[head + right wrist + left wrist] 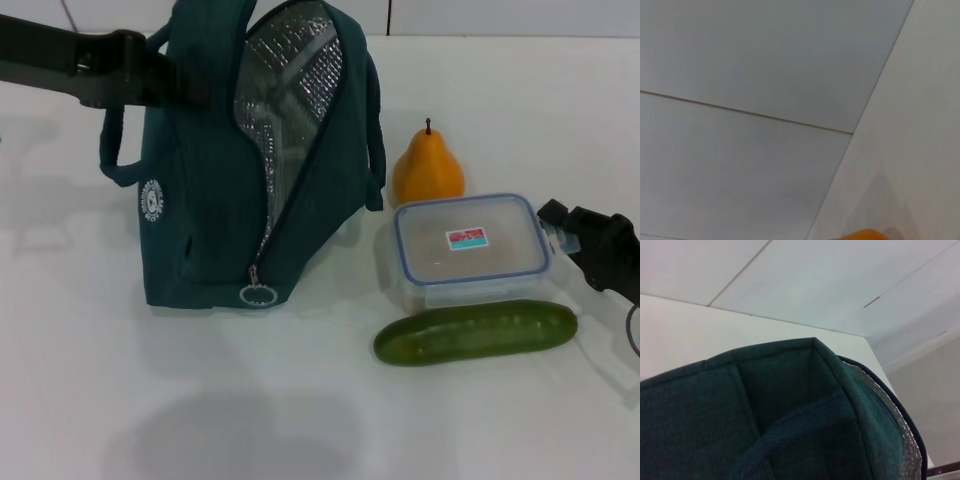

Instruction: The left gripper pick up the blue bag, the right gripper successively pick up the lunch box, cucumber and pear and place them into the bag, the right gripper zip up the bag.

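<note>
One rigid, slick lunch box [470, 250] awaits the right gripper [580, 240] (jaws' state unclear); grip its short sides. Left gripper [165, 75] seemingly clamps the soft blue bag [230, 200].

Teal bag [215, 190] upright, unzipped, pear [427, 168] behind lunch box [470, 247], cucumber [476, 332] in front

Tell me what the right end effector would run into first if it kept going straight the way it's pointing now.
Probably the lunch box. In the head view the right end effector sits at the box's right side, pointing toward its lid edge, with the cucumber nearer the camera and the pear behind. Height is hard to judge, so it might pass over the lid.
</note>
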